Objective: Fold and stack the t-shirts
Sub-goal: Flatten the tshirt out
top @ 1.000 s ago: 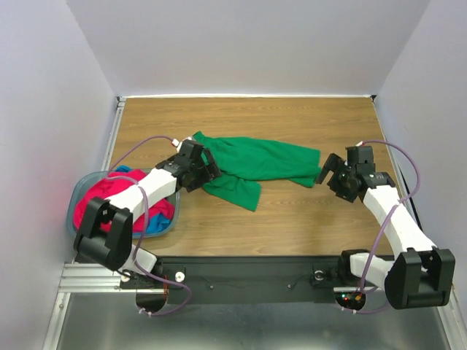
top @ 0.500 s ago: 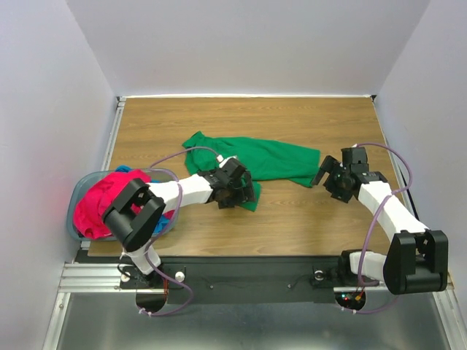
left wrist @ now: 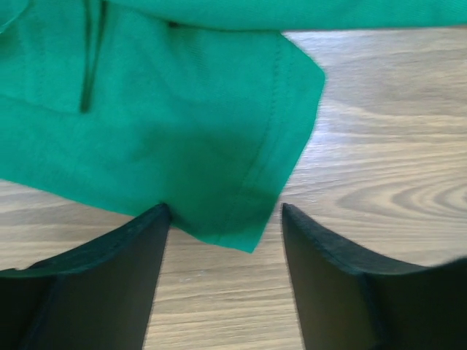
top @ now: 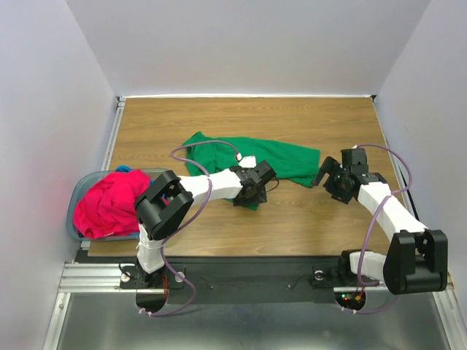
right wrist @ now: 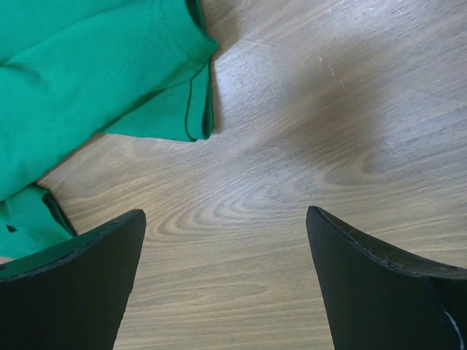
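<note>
The kelly green t-shirt (top: pixel 255 157) lies crumpled across the middle of the table. My left gripper (top: pixel 255 191) is open at its near lower corner. In the left wrist view the green cloth (left wrist: pixel 160 131) fills the upper left, and its corner tip lies between the open fingers (left wrist: pixel 109 277), with nothing gripped. My right gripper (top: pixel 325 173) is open just right of the shirt's right end. In the right wrist view the green sleeve (right wrist: pixel 95 73) lies ahead to the left, over bare wood. The pink-red t-shirt (top: pixel 109 204) fills the basket, and a bit of the blue t-shirt (top: pixel 124 169) peeks out behind it.
The grey-blue plastic basket (top: pixel 73 219) sits at the table's left near edge. White walls close in the table on the left, back and right. Bare wood table (top: pixel 306 219) lies in front of the shirt and to its right.
My left arm has swung right, from the shirt's left end to its near lower corner. My right gripper has lowered slightly beside the shirt's right end. The shirt's left edge has shifted a little.
</note>
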### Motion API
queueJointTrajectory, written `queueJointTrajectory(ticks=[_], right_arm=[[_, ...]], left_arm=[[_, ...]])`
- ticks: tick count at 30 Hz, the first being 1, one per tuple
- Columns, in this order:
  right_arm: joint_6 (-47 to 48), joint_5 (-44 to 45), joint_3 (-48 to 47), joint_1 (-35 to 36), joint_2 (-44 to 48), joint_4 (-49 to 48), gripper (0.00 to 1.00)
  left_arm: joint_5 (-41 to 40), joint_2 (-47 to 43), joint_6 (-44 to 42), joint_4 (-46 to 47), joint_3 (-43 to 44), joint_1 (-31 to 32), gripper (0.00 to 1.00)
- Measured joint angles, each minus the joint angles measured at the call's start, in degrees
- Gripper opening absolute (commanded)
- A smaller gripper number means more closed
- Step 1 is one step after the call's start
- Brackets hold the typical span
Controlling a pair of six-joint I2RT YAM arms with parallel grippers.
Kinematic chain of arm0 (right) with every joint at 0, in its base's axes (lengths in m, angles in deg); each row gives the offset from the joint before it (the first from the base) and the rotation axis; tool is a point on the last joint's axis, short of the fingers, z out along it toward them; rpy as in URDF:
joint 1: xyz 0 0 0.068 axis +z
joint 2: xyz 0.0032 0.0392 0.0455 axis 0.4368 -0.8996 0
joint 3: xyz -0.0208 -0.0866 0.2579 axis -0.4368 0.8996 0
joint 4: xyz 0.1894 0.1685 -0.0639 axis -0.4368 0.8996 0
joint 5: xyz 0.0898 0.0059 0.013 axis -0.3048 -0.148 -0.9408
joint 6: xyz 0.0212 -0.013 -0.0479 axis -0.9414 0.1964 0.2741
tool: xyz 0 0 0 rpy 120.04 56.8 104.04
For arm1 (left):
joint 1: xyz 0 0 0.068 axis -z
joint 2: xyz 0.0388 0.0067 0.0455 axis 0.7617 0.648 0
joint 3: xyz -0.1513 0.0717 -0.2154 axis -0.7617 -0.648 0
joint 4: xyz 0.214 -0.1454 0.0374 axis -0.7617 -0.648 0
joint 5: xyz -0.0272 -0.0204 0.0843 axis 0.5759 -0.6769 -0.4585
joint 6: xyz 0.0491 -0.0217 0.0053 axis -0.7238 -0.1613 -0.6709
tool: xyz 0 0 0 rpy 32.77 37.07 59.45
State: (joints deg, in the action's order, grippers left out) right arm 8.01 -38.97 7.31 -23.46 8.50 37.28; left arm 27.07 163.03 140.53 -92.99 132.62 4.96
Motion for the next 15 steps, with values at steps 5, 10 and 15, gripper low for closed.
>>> queueJointTrajectory(ticks=[5,10,15], right_arm=[[0.0,1.1,0.0,0.0,0.0,0.0,0.97],[0.0,2.6,0.1,0.0,-0.5,-0.2,0.97],[0.2,4.2,0.7,0.0,-0.6,-0.2,0.96]], left_arm=[[-2.6,1.6,0.2,-3.2,1.9,1.4,0.61],[-5.2,3.5,-0.1,-5.2,3.7,3.0,0.48],[-5.6,3.6,0.4,-5.0,3.6,3.6,0.0]])
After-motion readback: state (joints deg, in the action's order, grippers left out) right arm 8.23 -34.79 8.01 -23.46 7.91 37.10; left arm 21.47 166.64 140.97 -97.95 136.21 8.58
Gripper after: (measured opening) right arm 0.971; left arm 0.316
